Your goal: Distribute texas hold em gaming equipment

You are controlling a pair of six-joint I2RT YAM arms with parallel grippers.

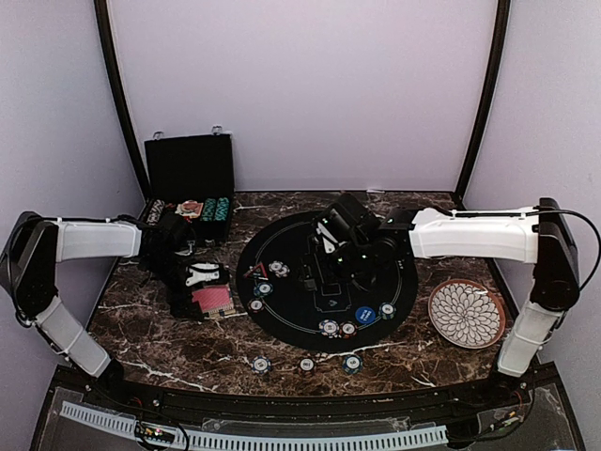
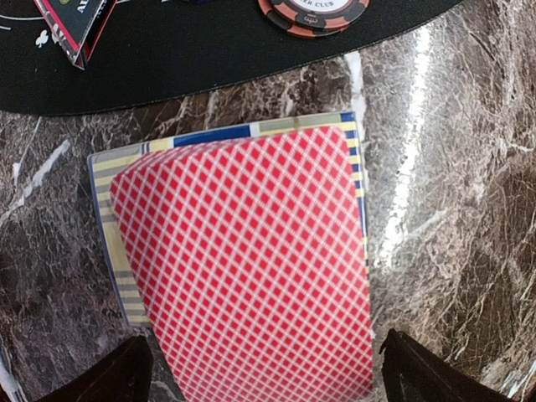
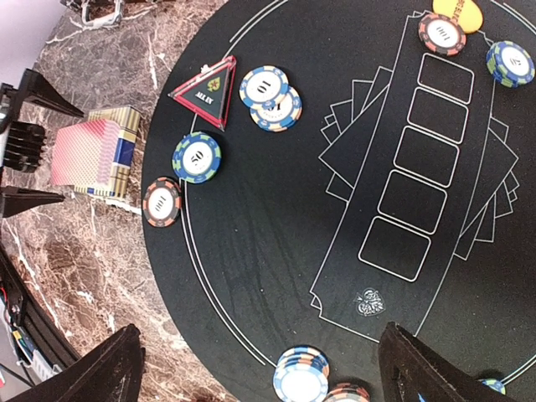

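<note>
A deck of red-backed playing cards (image 2: 243,268) lies on a blue and yellow striped card box on the marble. My left gripper (image 2: 268,381) is open, its two fingertips straddling the deck's near end without touching it. From above, the deck (image 1: 212,301) sits just left of the round black mat (image 1: 282,324). My right gripper (image 3: 260,368) hangs open and empty over the mat. Under it are a red-edged triangle marker (image 3: 205,92), blue chips (image 3: 270,96), a teal chip (image 3: 197,157), a red chip (image 3: 162,202), an orange button (image 3: 459,12) and a chip stack (image 3: 301,377).
An open black case (image 1: 189,178) with chips inside stands at the back left. A white petal-patterned plate (image 1: 467,313) sits right of the mat. Chips lie in a row on the marble in front of the mat. A blue disc button (image 1: 365,315) is near the mat's front.
</note>
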